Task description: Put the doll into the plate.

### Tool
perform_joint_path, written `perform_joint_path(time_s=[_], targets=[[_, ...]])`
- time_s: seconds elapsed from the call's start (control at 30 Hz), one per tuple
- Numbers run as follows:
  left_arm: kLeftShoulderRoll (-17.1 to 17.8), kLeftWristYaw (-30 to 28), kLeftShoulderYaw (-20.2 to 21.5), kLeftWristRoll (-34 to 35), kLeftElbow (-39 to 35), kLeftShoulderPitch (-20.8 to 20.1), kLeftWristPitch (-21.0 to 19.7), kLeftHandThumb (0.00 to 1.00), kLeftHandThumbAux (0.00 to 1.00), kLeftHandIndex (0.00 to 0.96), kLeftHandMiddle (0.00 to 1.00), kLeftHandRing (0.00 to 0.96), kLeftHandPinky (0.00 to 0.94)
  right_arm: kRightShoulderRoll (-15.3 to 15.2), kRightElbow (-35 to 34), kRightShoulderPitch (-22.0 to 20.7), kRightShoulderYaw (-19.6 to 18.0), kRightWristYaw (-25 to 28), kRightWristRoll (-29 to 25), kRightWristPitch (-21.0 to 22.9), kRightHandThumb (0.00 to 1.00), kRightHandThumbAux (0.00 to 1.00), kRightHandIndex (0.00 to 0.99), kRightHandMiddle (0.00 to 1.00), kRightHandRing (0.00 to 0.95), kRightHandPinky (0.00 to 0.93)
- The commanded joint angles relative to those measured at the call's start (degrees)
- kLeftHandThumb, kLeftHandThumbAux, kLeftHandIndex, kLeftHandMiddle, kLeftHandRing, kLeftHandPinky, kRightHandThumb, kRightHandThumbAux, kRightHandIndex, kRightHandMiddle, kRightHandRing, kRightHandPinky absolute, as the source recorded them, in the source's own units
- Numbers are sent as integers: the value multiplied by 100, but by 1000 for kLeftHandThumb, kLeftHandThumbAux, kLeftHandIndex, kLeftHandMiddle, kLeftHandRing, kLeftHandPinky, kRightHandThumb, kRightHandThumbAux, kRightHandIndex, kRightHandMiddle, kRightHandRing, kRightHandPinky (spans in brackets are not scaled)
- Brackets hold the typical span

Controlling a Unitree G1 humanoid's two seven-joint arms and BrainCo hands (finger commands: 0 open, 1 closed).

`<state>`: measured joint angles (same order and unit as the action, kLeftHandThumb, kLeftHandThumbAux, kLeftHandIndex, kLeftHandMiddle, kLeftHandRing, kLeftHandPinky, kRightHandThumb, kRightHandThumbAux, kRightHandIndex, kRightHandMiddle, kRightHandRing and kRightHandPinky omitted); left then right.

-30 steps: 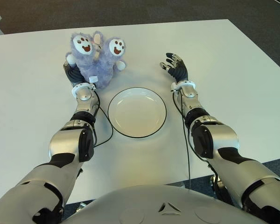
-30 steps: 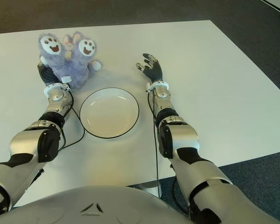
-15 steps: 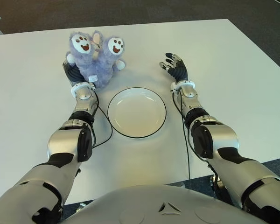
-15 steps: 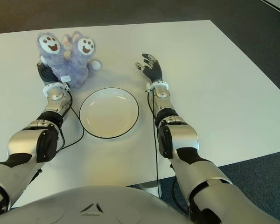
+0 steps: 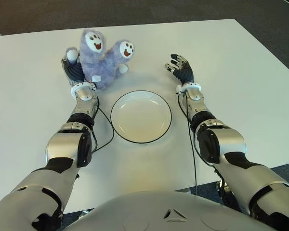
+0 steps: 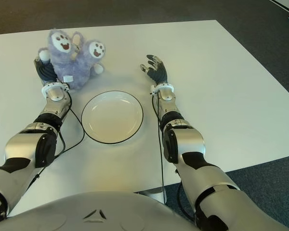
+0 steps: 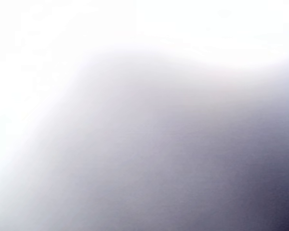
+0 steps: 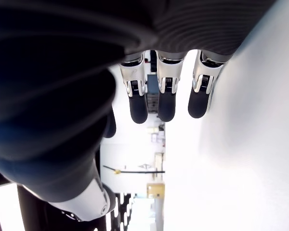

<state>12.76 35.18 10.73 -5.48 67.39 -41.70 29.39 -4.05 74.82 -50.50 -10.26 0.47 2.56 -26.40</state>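
The fingers of the left hand are closed around the purple plush doll, gripping its lower body from the left side. The doll leans toward the right, its two white, paw-printed feet pointing up and away from the robot, and a small white tag shows on its fur. The left wrist view is filled by a blur of pale purple fur, so it shows no fingers. The doll sits beyond the plate and to its left, close to the rim but not over it. The plate, white with a dark rim, holds nothing and lies on the white tabletop between the two forearms. The right hand shows to the right of the plate, its fingers loosely extended and holding nothing.
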Motion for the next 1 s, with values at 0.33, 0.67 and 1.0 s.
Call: perform_joint_path(time_s=[0.33,0.67,1.0], targets=[[119,203,-150,-225,-399,299,435,749,693,444,843,845,830,51,159,181,-45,81,-31,217,423,859,174,140,109,123],[76,598,-311,-639,-1174,526,390,748,692,444,845,852,851,25,164,188,-33,130,-23,219,446,852,183,138,103,112],[21,852,-362,-911,-1795,748,92,746,693,444,838,851,853,13,168,198,-6,117,10,211,459,845,179,134,104,114]])
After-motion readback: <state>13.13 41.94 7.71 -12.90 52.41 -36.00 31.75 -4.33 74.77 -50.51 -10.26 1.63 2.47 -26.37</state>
